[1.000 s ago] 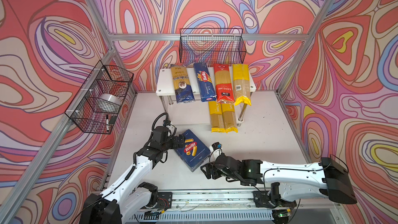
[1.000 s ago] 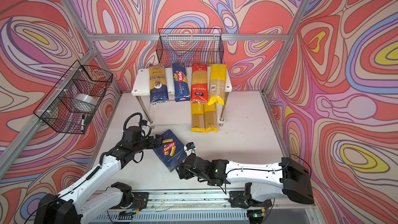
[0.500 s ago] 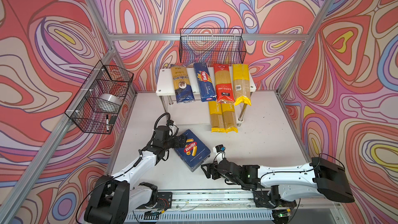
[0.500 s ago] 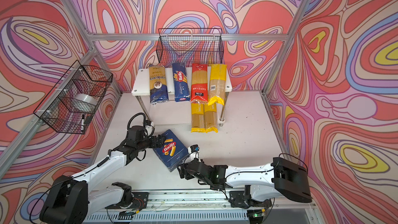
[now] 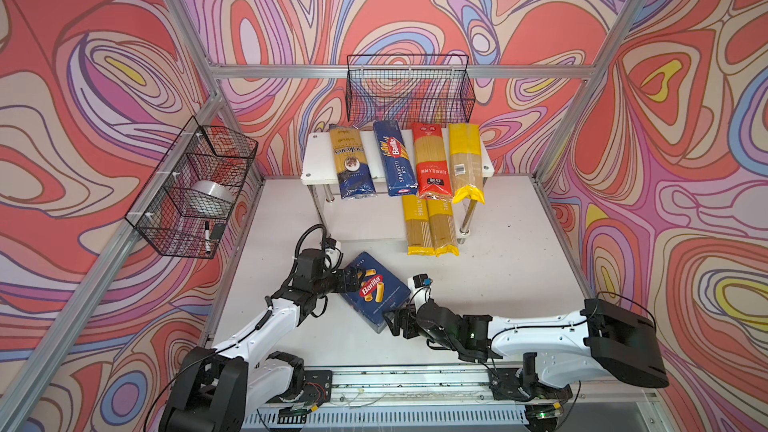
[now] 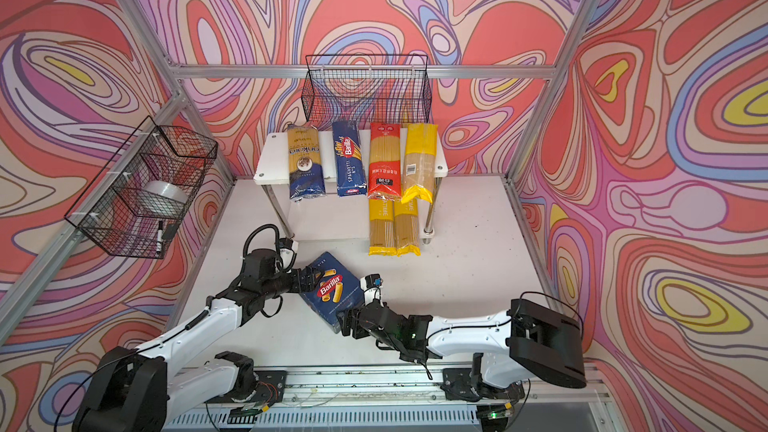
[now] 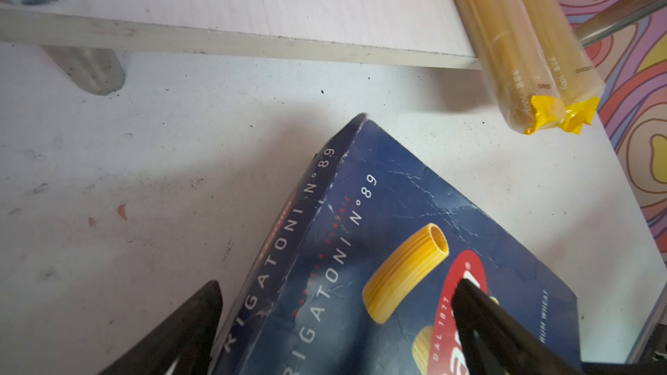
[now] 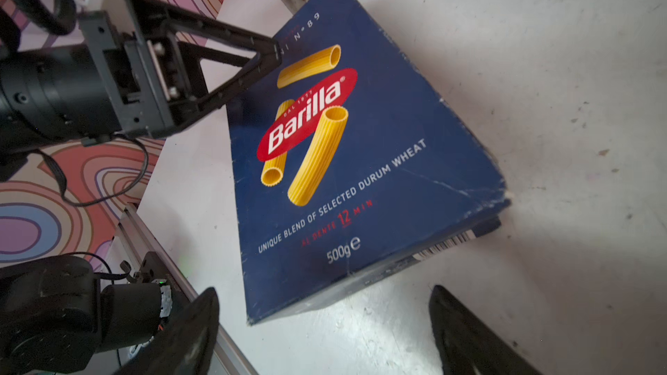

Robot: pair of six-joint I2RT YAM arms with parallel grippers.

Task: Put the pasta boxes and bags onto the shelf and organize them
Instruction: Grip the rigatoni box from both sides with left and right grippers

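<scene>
- The rigatoni box (image 5: 374,290) looks like the last thing not shelved. It's lying flat, printed face up, on the bench (image 5: 519,284) just in front of the shelf (image 5: 316,155), between the two arms.
- The left gripper (image 7: 337,283) is at the box's top short end. Its jaws are spread wide astride that edge, one over the printed face, the other down beside the "RIGATONI N°89" end flap. Honestly can't tell if they're pinching it or just straddling it.
- The right gripper (image 8: 325,288) hangs off the "500g" end with its jaws wide apart, gripping nothing. The box's near corner sits just at their tips.
- My read: both arms are working at the box together, turning it on the bench. I'd want a deep bite across the thin side, centred on that end rather than out at a corner. Held by one end, the carton will probably droop or swing.
- The bare left part of the lower tier (image 5: 365,222) looks like the spot, beside the two yellow packs (image 5: 430,226).
- Orientation: the long axis runs diagonally across the bench. The "N°89" end points roughly at the shelf's left front corner and the barcode end at the right gripper. It'd need a turn to run front-to-back like the spaghetti box (image 5: 395,160) up top.
</scene>
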